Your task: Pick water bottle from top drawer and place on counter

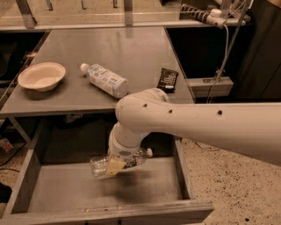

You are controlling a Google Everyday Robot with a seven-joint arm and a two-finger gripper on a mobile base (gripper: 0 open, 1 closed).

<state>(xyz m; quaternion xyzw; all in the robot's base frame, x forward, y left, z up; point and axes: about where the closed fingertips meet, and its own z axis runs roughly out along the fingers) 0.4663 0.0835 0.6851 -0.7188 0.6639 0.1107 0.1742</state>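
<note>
Claw [116, 165] grips the clear ribbed water bottle [99, 165], lying sideways over the top drawer [66, 186] floor

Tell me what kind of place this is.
Probably a robotics test lab: bare grey counter over an open top drawer, speckled floor, power strip behind. The hand holds the water bottle above the drawer floor.

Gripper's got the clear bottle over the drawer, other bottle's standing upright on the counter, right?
No: the camera view shows the other bottle lying on its side on the counter. The gripper does hold the clear bottle over the drawer.
</note>
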